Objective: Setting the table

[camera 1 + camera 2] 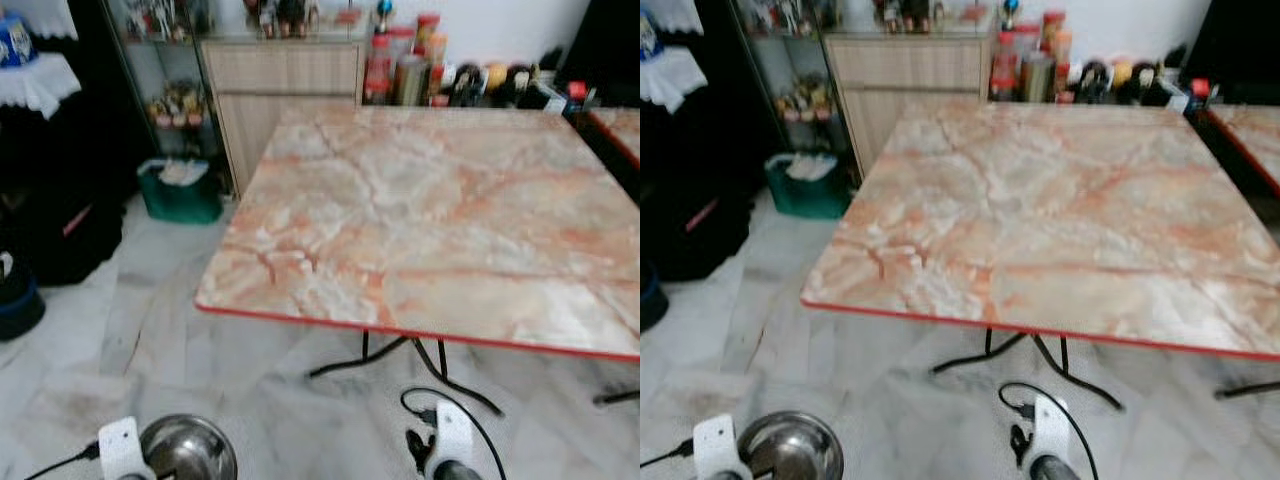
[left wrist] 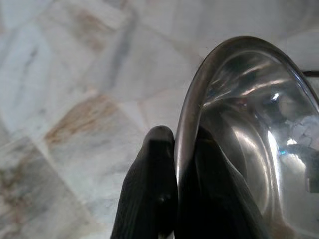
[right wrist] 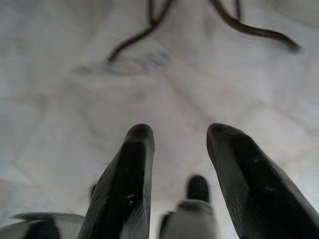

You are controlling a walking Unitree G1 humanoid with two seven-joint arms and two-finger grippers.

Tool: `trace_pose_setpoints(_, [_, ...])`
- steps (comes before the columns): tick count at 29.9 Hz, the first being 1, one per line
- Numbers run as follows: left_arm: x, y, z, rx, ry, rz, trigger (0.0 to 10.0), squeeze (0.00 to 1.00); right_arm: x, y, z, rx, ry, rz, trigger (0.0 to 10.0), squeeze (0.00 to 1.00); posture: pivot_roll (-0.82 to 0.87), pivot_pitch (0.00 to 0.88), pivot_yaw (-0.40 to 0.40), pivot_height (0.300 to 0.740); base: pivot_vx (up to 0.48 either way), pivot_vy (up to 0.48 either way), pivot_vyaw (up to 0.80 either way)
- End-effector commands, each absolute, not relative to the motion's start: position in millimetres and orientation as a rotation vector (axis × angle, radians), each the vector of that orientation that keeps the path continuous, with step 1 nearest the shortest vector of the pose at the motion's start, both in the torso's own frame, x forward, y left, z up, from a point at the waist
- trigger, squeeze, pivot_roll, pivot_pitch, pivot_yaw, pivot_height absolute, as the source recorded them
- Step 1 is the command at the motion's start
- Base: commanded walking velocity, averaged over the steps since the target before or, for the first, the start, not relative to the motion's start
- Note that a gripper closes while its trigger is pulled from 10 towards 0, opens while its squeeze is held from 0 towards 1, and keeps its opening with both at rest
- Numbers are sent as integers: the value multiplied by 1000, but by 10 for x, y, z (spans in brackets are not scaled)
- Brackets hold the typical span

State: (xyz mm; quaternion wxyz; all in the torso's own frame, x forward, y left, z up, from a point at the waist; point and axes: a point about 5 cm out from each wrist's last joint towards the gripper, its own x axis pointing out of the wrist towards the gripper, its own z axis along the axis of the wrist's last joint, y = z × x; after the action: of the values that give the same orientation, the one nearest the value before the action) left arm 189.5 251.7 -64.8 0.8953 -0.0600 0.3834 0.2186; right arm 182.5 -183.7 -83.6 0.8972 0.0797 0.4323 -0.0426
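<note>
My left pincer (image 2: 174, 144) pinched the bowl (image 1: 188, 448) rim, low, short of the bench (image 1: 430, 220) | right pincer (image 3: 177, 144) spread, idle | risk: thin rim grip slipping, bowl dropping to floor.

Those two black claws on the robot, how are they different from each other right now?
The left gripper is pinched shut on the rim of a shiny steel bowl; the right gripper holds nothing. The left gripper's fingers sit pressed together around the rim, while the right gripper's fingers stand apart with floor showing between them. Both have two long black fingers and hang low, short of the marble table.
</note>
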Motion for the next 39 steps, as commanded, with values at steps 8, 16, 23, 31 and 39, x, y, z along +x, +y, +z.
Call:
trace_pose_setpoints(8, [1927, 2644, -553, -96, 688, 497, 10000, 0, 1937, -1732, -788, 181, 860, -72, 10000, 0, 88, 0, 15, 740, 0, 0, 0])
trace_pose_setpoints(16, [2434, 3091, 245, -9, 217, 702, 10000, 0, 1945, -1741, -785, 171, 866, -62, 10000, 0, 100, 0, 1, 740, 0, 0, 0])
trace_pose_setpoints(23, [2769, 3305, 1061, 164, -105, 802, 10000, 0, 1949, -1748, -783, 165, 868, -59, 10000, 0, 100, 0, -2, 740, 0, 0, 0])
trace_pose_setpoints(31, [3223, 2910, 1899, 39, -392, 537, 10000, 0, 1948, -1758, -783, 164, 869, -63, 10000, 0, 98, 0, -3, 740, 0, 0, 0])
trace_pose_setpoints(39, [3495, 2238, 1852, -390, -243, 279, 10000, 0, 2080, -1582, -729, 171, 847, -49, 10000, 0, 88, 0, 2, 740, 0, 0, 0])
